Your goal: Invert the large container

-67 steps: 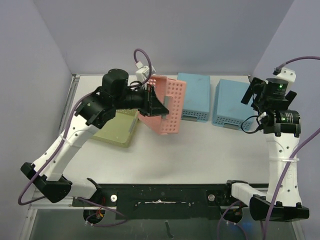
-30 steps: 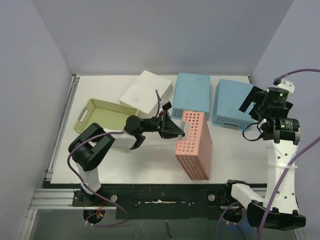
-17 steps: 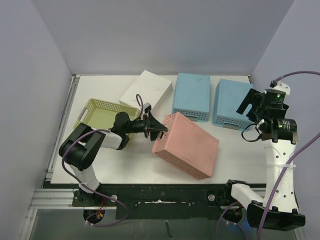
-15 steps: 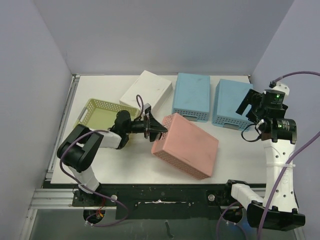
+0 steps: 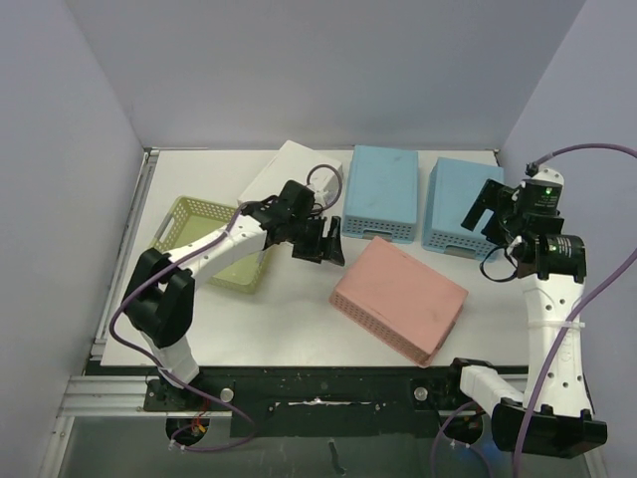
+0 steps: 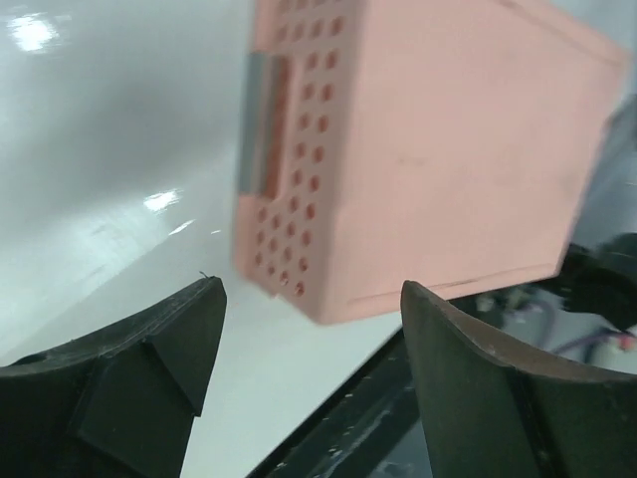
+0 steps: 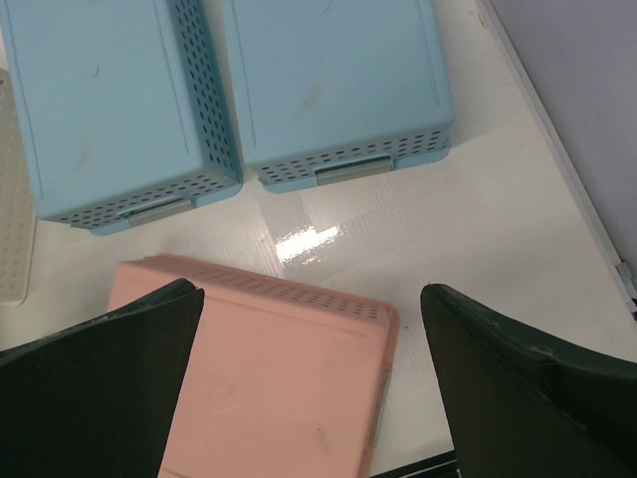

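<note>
Since half a second ago the pink container (image 5: 400, 312) has dropped from tilted to flat, and the left gripper (image 5: 326, 244) has let go and pulled back up-left of it.

Table (image 5: 249, 319) – the pink container lies on it near the front edge, solid bottom up, rim down. Looks like the flip is done.

Two blue containers (image 5: 382, 191) behind the pink one, also bottom up, near it but apart. White container (image 5: 289, 164) further back-left, partly under the left arm. Yellow-green basket (image 5: 199, 244) well left, open side up.

Left gripper: jaws spread, nothing in them, just clear of the pink container's left end. Right gripper (image 5: 486, 209): jaws wide too, empty, hanging above and behind the pink container's right side.

Handling, my read: thin perforated plastic – light, stiff, smooth walls likely slippery. If it needs re-gripping, pinch a short end wall at the grey handle tab; the rim is on the table now, so no edge to pinch from above.
</note>
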Tool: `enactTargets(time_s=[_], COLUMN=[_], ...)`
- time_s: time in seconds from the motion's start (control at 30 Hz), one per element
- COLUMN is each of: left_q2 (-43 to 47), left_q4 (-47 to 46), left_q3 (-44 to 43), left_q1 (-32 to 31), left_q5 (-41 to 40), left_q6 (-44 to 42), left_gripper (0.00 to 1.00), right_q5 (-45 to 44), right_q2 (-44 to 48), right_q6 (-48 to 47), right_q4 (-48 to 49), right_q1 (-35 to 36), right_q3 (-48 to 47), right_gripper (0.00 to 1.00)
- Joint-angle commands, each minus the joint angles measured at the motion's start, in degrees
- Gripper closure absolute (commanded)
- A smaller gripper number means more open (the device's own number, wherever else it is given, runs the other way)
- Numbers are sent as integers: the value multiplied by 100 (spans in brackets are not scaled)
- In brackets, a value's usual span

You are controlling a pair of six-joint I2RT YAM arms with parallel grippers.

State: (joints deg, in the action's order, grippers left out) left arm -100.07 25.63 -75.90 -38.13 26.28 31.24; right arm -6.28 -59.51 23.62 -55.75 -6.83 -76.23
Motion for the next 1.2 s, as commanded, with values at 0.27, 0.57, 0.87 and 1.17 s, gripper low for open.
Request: enactTargets(time_s=[0.27, 0.57, 0.87, 1.17], left_q2=[1007, 1999, 2476, 1888], left_q4=[2270, 2073, 1572, 984], left_q3=[-1049, -240, 513, 811], left_q1=[524, 2480, 2472, 1618], left_q5=[-2782, -2179, -1756, -1918], left_q6=[-1516, -1419, -1616, -1844], left_gripper=[29, 29, 29, 29], right_q5=[1055, 465, 11, -170], right_q2=[-195, -2831, -4195, -3125], right_q6=[1086, 1467, 1259, 1511], right_q4=[1557, 2552, 2156, 1911], right_q1=[2024, 4965, 5120, 4869], right_q3=[804, 248, -94, 954], right_gripper=[2, 2, 2, 2])
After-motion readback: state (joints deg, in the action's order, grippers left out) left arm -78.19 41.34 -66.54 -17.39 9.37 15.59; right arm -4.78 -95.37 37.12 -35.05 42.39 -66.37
